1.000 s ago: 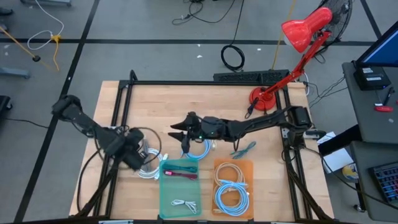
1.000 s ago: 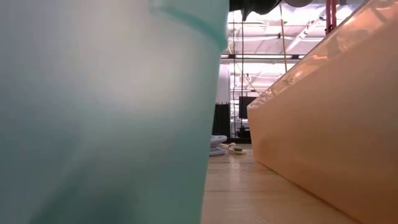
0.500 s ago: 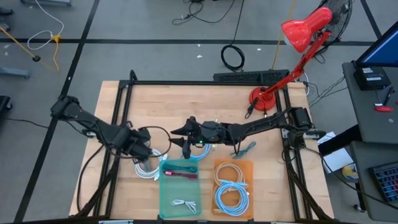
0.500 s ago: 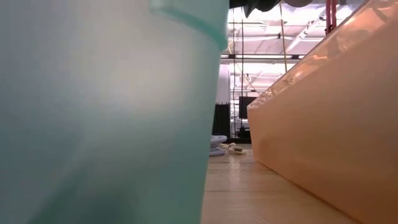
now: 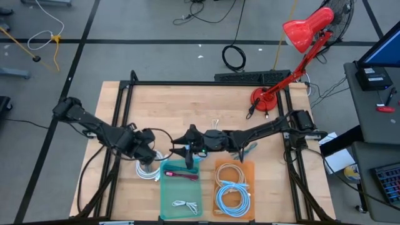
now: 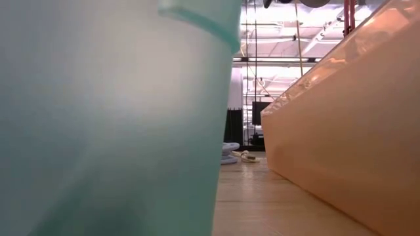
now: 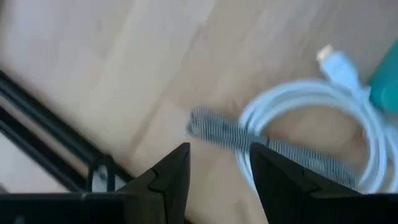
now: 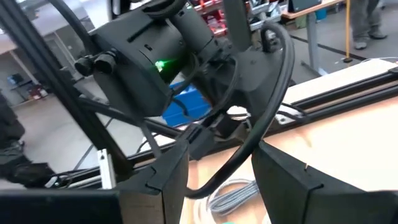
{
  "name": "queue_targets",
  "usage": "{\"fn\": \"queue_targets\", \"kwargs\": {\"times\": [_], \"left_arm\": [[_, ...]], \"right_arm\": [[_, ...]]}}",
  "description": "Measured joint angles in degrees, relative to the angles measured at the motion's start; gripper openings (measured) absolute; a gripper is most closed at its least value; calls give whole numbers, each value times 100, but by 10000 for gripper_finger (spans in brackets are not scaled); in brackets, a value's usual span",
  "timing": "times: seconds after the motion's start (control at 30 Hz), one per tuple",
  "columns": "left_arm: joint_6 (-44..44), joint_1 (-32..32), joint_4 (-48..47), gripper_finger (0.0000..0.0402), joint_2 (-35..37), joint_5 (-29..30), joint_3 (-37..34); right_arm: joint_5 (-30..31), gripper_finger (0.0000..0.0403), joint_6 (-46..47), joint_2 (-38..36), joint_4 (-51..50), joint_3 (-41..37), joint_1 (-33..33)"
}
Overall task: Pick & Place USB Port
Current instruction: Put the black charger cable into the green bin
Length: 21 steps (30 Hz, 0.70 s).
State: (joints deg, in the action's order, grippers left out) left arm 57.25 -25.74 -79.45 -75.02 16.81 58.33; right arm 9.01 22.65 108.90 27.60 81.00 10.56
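A white USB cable coil [image 5: 147, 170] with a grey braided stretch [image 7: 217, 127] and a white plug [image 7: 336, 62] lies flat on the wooden table, left of the green tray [image 5: 167, 199]. My left gripper [image 5: 147, 154] hovers part open well above the coil; its fingertips [image 7: 214, 163] frame the braided stretch without touching it. My right gripper [image 5: 189, 157] is open over the green tray's far edge, facing the left arm, with nothing between its fingers [image 8: 217, 163]. The green tray holds a dark red cable [image 5: 181, 175] and a small white one [image 5: 185, 204].
An orange tray [image 5: 220, 167] beside the green one holds white and light blue coils [image 5: 234, 199]. A teal cable [image 5: 245, 150] lies on the table under the right arm. A red lamp [image 5: 265, 99] stands at the far right. In the low view, the tray walls [image 6: 118, 118] fill the picture.
My left gripper has moved a little toward the table's right, over the white coil. My right gripper has moved toward the near edge, from the light blue coil to the green tray's far edge.
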Motion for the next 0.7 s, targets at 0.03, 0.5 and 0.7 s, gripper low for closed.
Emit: {"fn": "queue_targets", "kwargs": {"times": [0.03,0.5,0.7], "left_arm": [[73,-78,6,170,0,175,0],[1879,-827,597,170,9,-917,-524],[2538,-846,3358,170,10,-1915,-2365]], "right_arm": [[-2,164,0,0,7,1,30],[10,164,0,-1,110,1,245],[17,164,0,0,114,1,308]]}}
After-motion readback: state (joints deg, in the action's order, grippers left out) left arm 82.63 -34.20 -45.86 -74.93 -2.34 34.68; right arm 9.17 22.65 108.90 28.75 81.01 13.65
